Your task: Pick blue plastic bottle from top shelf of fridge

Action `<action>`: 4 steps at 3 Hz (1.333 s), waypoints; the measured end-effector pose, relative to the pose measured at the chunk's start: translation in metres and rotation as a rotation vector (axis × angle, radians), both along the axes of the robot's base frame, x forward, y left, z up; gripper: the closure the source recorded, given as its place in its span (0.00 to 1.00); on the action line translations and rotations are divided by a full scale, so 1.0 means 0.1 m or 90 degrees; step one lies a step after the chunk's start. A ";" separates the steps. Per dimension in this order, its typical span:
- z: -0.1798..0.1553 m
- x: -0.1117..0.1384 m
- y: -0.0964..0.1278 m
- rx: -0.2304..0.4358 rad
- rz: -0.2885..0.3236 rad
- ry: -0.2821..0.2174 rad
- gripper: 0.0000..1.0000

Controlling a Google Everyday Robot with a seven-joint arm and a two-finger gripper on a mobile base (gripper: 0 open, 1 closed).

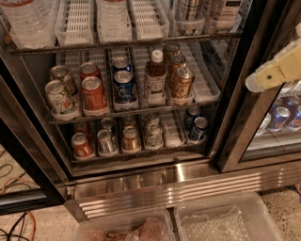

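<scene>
The fridge [188, 186] stands open in front of me, with its steel base grille below. The top shelf [117, 44] runs along the upper edge of the view, with white slotted lane dividers [80, 21] and clear trays. At its right end only the lower part of a pale bottle with a white printed label [225, 10] shows, beside a striped can [189, 9]; this looks like the blue plastic bottle. My gripper [272, 71], cream-coloured, hangs at the right in front of the closed glass door, right of and below that bottle and apart from it.
Clear ribbed water bottles [28, 19] stand at the top left. Two lower racks hold soda cans [94, 93] and a brown-drink bottle with a white cap [154, 77]. A dark door post [244, 94] stands between the shelves and my gripper. Two clear bins [225, 221] sit on the floor.
</scene>
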State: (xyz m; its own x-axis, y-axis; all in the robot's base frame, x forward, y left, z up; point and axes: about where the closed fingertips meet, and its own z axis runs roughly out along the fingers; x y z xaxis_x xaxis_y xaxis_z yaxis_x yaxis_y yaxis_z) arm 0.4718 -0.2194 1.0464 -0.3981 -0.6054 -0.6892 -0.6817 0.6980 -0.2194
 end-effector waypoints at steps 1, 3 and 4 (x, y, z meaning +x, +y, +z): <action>0.07 0.22 0.14 0.060 -0.059 -0.027 0.00; 0.24 0.61 0.42 0.172 -0.179 -0.103 0.00; 0.33 0.66 0.41 0.199 -0.199 -0.119 0.00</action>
